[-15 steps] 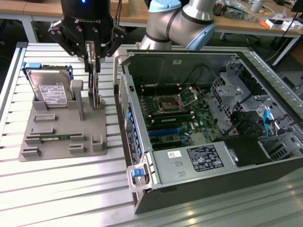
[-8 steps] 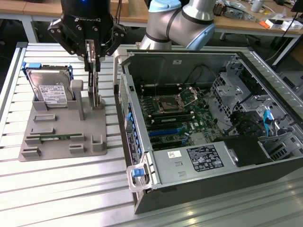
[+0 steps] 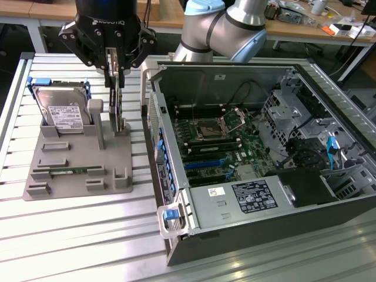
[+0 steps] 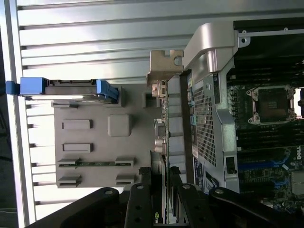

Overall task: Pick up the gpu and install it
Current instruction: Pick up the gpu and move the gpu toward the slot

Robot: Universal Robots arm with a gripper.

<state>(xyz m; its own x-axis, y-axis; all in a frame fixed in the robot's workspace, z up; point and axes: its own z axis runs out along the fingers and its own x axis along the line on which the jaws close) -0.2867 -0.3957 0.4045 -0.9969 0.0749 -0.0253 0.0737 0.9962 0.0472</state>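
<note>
The gpu (image 3: 120, 111) stands on edge in a slot at the back right of the grey holder (image 3: 82, 154), close to the open computer case (image 3: 176, 76). My gripper (image 3: 117, 88) comes down from above with its two fingers pressed against the card's flat faces, shut on it. In the wrist view the gpu (image 4: 163, 137) shows edge-on, its silver bracket (image 4: 166, 66) at the far end, and my gripper (image 4: 160, 171) straddles it with a black finger (image 4: 145, 183) on either side. The card's lower edge still sits at the holder.
A silver hard drive (image 3: 61, 108) with blue rails stands at the holder's back left. A narrow green memory stick (image 3: 67, 171) lies in a front slot. Inside the case the motherboard (image 3: 217, 141) shows blue slots. Everything rests on a slatted metal table (image 3: 76, 235).
</note>
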